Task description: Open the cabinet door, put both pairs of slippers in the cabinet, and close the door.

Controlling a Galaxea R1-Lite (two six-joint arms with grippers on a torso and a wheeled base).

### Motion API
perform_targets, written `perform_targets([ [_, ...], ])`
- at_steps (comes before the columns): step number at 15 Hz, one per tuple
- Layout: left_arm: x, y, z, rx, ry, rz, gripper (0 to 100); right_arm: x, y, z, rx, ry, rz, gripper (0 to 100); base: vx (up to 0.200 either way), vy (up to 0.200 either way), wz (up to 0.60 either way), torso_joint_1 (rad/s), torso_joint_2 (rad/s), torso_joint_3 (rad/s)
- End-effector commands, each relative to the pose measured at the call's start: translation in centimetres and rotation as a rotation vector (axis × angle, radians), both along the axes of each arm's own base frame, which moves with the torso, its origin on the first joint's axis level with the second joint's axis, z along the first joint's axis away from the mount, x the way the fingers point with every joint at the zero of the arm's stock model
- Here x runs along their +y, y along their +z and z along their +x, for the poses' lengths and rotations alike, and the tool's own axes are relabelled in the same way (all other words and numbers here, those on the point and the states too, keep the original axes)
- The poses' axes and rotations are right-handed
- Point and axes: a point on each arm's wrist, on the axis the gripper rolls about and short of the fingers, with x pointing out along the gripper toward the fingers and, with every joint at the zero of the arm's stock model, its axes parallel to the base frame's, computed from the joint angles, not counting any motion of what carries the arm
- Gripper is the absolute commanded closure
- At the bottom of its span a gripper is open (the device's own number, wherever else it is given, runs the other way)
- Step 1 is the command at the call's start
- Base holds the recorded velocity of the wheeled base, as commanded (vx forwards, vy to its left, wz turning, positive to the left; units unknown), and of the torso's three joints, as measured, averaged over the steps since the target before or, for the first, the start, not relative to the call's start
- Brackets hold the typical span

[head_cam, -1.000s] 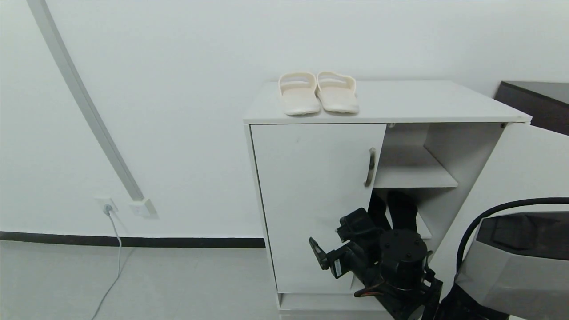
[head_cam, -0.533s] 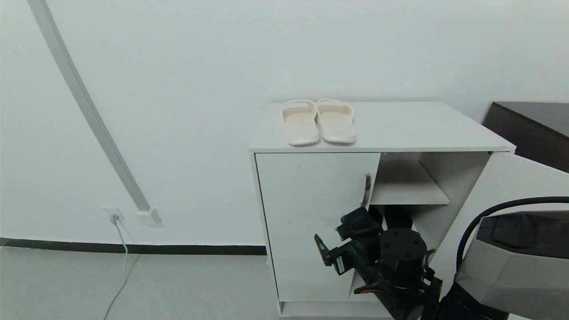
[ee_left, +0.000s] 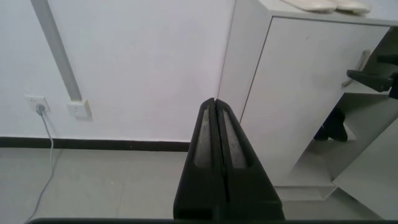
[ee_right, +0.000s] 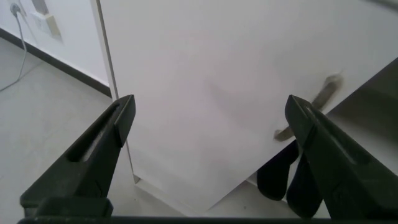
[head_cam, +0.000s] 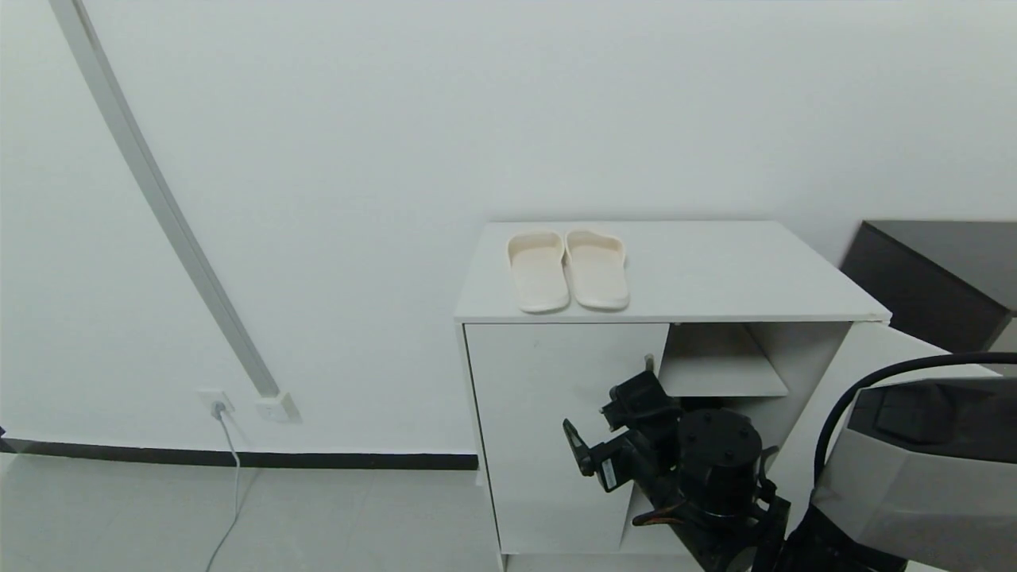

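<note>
- Now the whole head view has risen over the last second. The cabinet [head_cam: 715,270] sits lower in the picture and more of its top shows. That is your camera moving; nothing on the scene has shifted.
- The cream slippers [head_cam: 568,270] lie side by side on the cabinet top, toward its left front edge, just as they did a second ago.
- The right gripper [ee_right: 209,106] hangs in front of the closed left door [head_cam: 548,413], near its handle. Its fingers are spread wide with nothing between them. It holds the same spot in the head view as before.
- The left gripper [ee_left: 214,124] is low and well apart from the cabinet, aimed at the wall and floor beside it. Its fingers are pressed flat together and hold nothing.
- The right door [head_cam: 852,372] stands swung open. A pair of dark slippers [ee_left: 333,127] sits inside on a lower shelf.
- You can judge the task about half done: the door is open and one pair is in. The cream pair has not yet been picked up, and the door is not yet closed. The raised view probably serves a reach to the cabinet top.
- The cabinet top is white, flat and smooth.
- Behind it is a plain white wall. A grey conduit strip [head_cam: 151,191] slants down it to a wall socket [head_cam: 214,401] with a cable plugged in.
- A black skirting line runs along a pale grey floor [head_cam: 238,516].
- A dark piece of furniture [head_cam: 929,278] stands to the cabinet's right.
</note>
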Motion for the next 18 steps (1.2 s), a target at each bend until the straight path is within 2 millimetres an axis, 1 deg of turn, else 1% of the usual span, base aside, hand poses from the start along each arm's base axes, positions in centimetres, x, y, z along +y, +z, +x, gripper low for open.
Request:
perform_targets([
  [1,0.0,0.0,0.0,0.002,0.0,0.001,100,0.0,-0.1,0.0,0.003,0.0,-0.003,0,0.0,0.0,0.0,0.242,-0.56,-0.33],
  [8,0.0,0.0,0.0,0.002,0.0,0.0,100,-0.2,-0.3,0.3,0.005,-0.01,-0.002,0,0.0,0.0,0.0,0.244,-0.56,-0.308],
  [12,0.0,0.0,0.0,0.001,0.0,0.007,100,-0.4,-0.8,0.5,0.016,-0.019,-0.017,0,0.0,0.0,0.0,0.177,-0.38,-0.206],
  [14,0.0,0.0,0.0,0.001,0.0,0.006,100,-0.3,-0.8,0.7,0.011,-0.018,-0.02,0,0.0,0.0,0.0,0.018,-0.05,-0.023],
  [16,0.0,0.0,0.0,0.001,0.0,0.004,100,0.1,-0.3,1.1,-0.027,-0.015,-0.057,0,0.0,0.0,0.0,0.0,0.0,0.0],
  [17,0.0,0.0,0.0,0.001,0.0,0.004,100,0.7,0.3,1.7,-0.041,-0.017,-0.045,0,0.0,0.0,0.0,0.0,0.0,0.0],
  [18,0.0,0.0,0.0,0.001,-0.003,0.009,100,1.8,1.4,2.9,-0.026,-0.02,-0.028,0,0.0,0.0,0.0,0.0,0.0,0.0],
])
